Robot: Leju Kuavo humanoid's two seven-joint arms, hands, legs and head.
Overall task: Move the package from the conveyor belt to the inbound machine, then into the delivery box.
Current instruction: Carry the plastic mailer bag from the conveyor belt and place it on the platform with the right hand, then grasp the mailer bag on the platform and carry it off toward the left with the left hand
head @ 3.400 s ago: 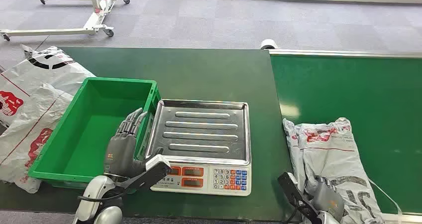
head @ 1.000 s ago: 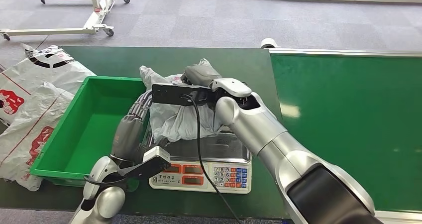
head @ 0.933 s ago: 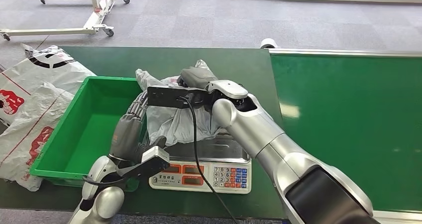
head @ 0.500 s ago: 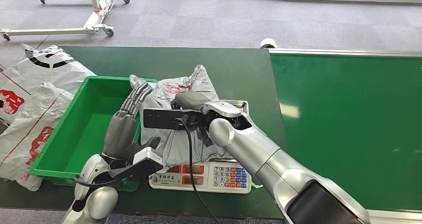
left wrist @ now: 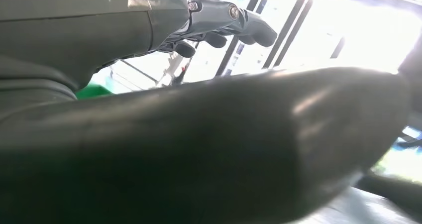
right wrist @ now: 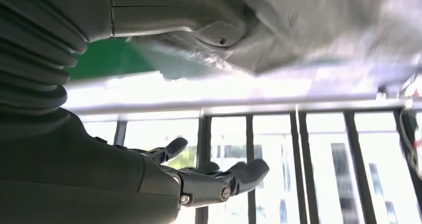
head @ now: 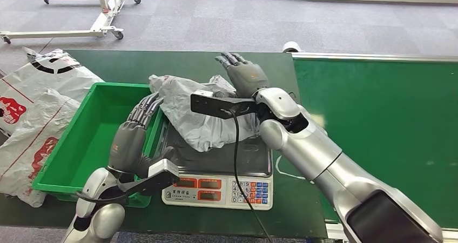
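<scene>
now package (head: 202, 116) lies beside open right hand (head: 244, 75).

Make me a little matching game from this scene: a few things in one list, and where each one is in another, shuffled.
Things:
1. package
2. left hand
3. right hand
4. bin

Places:
A. open, raised just beyond the package
B. lying on the scale's steel tray
C. at the bin's wall next to the scale
D. on the table, between the scale and a heap of bags

Pairs: 1-B, 2-C, 3-A, 4-D
</scene>
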